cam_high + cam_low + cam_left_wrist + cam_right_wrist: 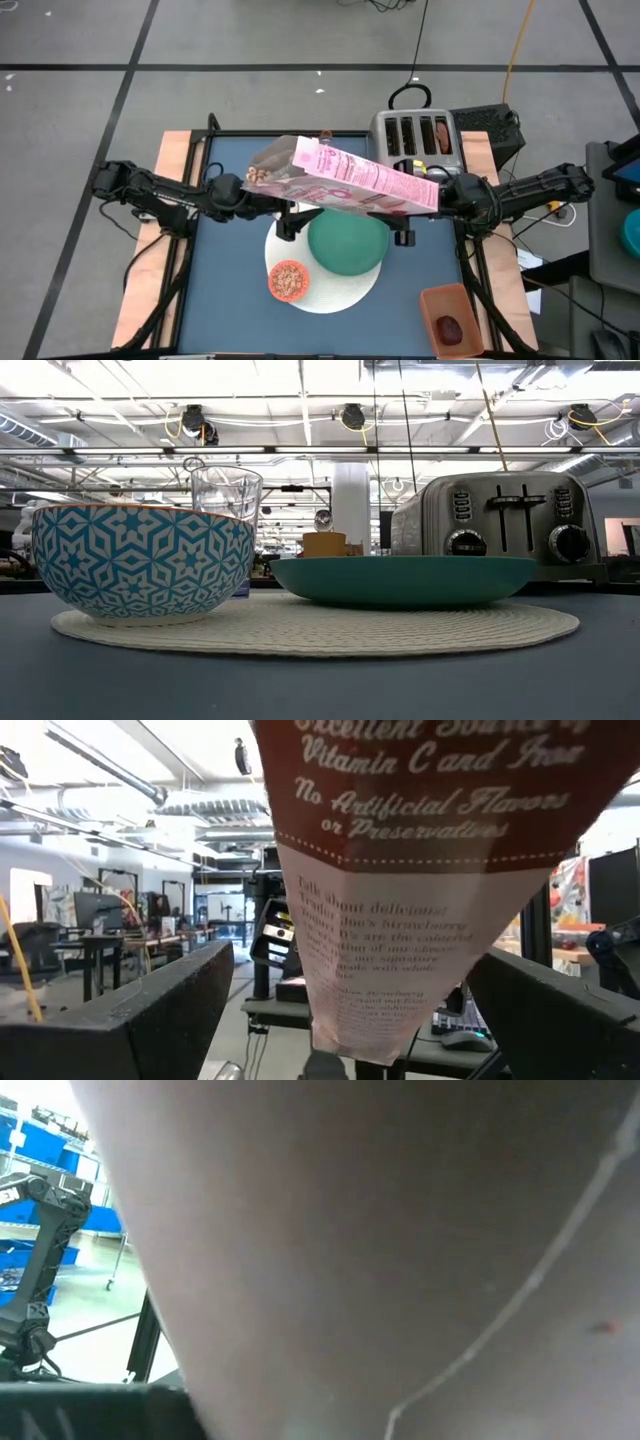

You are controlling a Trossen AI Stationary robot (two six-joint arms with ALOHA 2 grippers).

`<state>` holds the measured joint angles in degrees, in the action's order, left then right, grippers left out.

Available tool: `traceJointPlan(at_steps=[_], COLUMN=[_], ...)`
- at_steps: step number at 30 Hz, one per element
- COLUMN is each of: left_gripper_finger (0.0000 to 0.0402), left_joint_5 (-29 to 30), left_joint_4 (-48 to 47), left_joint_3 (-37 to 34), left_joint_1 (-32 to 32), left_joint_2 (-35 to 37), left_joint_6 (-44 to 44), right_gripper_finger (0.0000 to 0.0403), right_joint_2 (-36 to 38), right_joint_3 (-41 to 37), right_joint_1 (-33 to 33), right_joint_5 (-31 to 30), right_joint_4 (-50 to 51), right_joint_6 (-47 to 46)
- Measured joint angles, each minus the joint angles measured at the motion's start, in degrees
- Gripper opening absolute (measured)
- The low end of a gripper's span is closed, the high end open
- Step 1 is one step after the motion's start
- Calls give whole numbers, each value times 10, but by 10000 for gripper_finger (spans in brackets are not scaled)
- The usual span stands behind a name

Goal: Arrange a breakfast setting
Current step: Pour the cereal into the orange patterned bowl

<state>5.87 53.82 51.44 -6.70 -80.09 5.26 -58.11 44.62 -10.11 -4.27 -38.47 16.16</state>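
High view: cereal box (345, 178) being held tilted above mat (330, 290) by right gripper (447, 193), clamped on box's end.
Left gripper (243, 192) w/ jaws wide apart at box's open end; bowl (288, 280) & plate (347, 243) sitting on mat.

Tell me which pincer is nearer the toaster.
Right. The right pincer grips the cereal box just in front of the toaster; the left pincer is open at the box's far end, well away from it.

Teal plate (405, 580), blue-and-white star-patterned bowl (140, 563), pink cereal box (350, 180)
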Motion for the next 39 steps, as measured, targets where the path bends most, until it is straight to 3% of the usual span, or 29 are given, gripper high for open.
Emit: traceJointPlan(at_steps=[30,39], left_gripper_finger=[397,397], left_joint_5=[-1,1], left_joint_4=[3,1], left_joint_3=[0,0], left_joint_1=[15,14], left_joint_2=[1,1], left_joint_6=[-10,7], right_gripper_finger=[217,217], right_joint_2=[-29,-29], right_joint_3=[1,1], right_joint_1=[0,0], right_joint_5=[-7,-35], right_joint_4=[-16,-7], right_joint_6=[4,-5])
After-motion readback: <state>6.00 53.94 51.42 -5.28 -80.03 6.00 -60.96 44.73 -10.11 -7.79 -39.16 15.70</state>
